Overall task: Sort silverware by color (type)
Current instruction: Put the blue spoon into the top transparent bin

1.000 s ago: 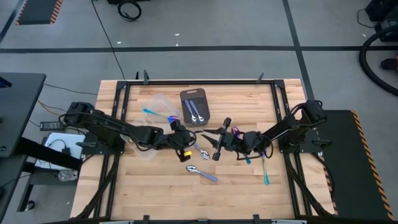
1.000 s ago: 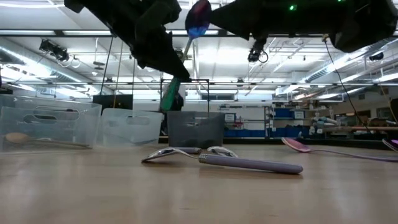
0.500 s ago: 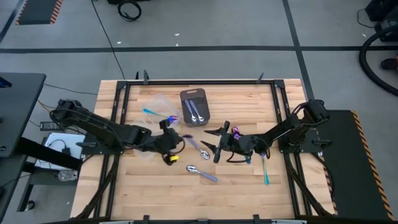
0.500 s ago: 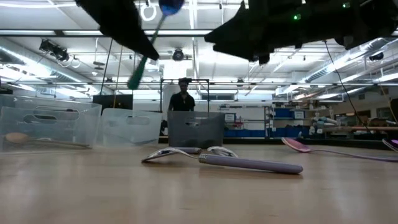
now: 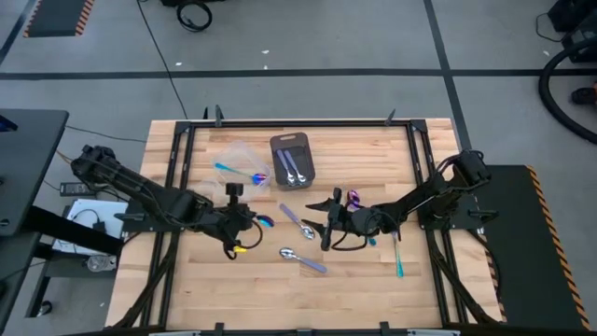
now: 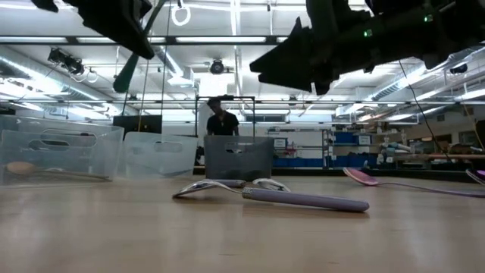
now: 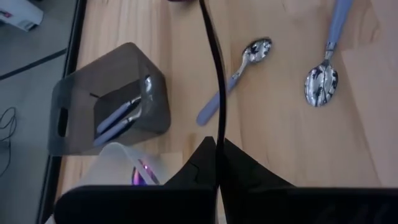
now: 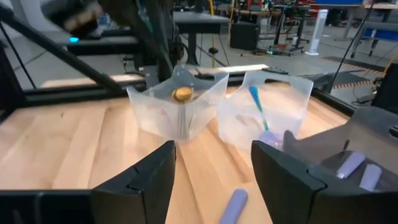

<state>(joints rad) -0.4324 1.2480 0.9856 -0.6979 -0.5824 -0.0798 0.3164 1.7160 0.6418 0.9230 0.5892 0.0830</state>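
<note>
My left gripper (image 5: 249, 220) hangs over the table's left middle, shut on a spoon with a blue-purple bowl (image 5: 266, 222) and a teal handle (image 6: 125, 76). My right gripper (image 5: 326, 221) stands open just right of centre with nothing between its fingers (image 8: 155, 174). Beyond them a silver spoon with a lavender handle (image 5: 297, 222) lies flat on the wood. A second one (image 5: 303, 259) lies nearer the front edge. Two more rest in the dark tray (image 5: 292, 161). A teal-handled spoon (image 5: 250, 175) lies in a clear tub (image 5: 238, 161). My left gripper pinches the spoon's thin handle (image 7: 215, 134) between its two shut fingers, somewhere along its middle. The handle runs on forward past the fingertips. The spoon is lifted clear of the table and tilted, its teal free end (image 6: 125, 76) hanging down below the gripper.
Another clear tub (image 8: 177, 106) holds a gold spoon (image 8: 182, 94). A purple spoon bowl (image 5: 353, 198) shows beside my right arm, and a teal handle (image 5: 398, 259) lies at the table's right. A person (image 6: 220, 121) stands in the room beyond the far edge.
My left gripper has gone up and toward the table's left edge, rolling its wrist and carrying the teal-handled spoon away from my right gripper; the spoon has swung and stays clear of the table. My right gripper has sunk a little and tipped more level.
</note>
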